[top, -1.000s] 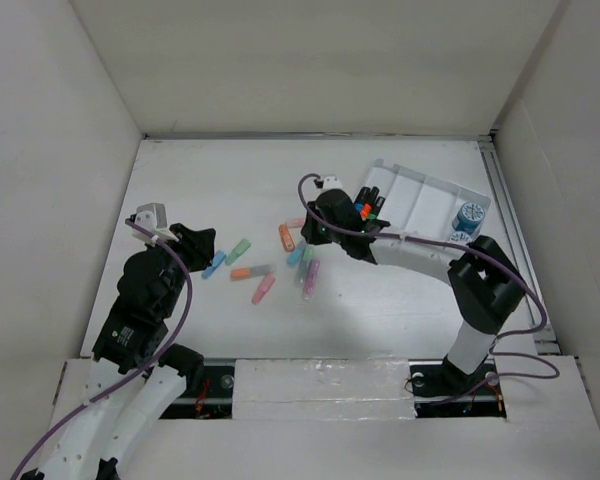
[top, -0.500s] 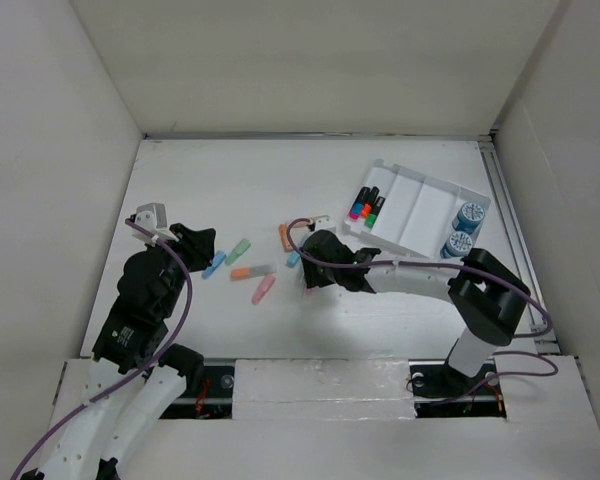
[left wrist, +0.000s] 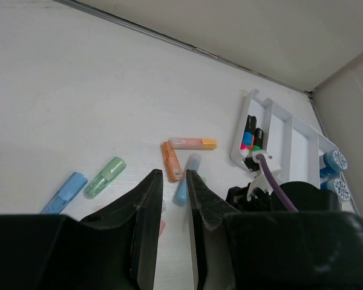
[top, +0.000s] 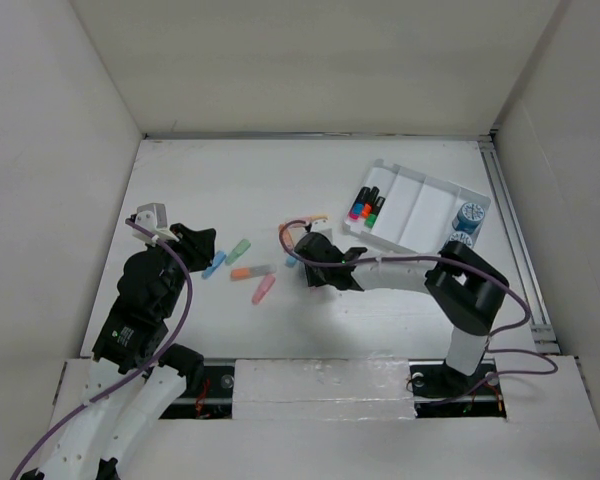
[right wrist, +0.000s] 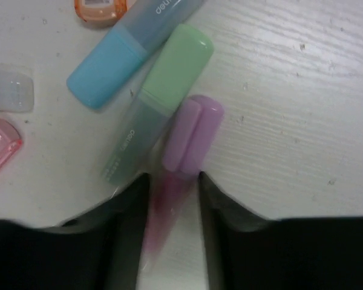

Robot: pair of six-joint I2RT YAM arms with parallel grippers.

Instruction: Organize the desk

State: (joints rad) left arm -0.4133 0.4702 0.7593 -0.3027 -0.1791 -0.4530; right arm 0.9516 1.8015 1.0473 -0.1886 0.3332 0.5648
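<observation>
Ana: Right gripper [right wrist: 173, 181] has come away from the white tray [top: 425, 205] since a second ago; it now sits low over the loose highlighters [top: 264, 290] in the middle of the counter [top: 230, 180].
Ben: And its jaws?
Ana: One either side of the purple highlighter [right wrist: 190, 136], close against its barrel; that end is blurred, so I cannot tell whether they pinch it or only flank it; the pen lies flat against a green highlighter [right wrist: 169, 78], with a blue highlighter [right wrist: 109, 66] beside that.
Ben: Left gripper [left wrist: 174, 181]?
Ana: Over the counter's left side, where it was; fingers narrowly parted, nothing between them.
Ben: The counter itself?
Ana: Flat and white under both arms, walled by white panels; the tray sits at its far right, markers [top: 365, 207] in one compartment, two blue rolls [left wrist: 334, 161] at its end.
</observation>
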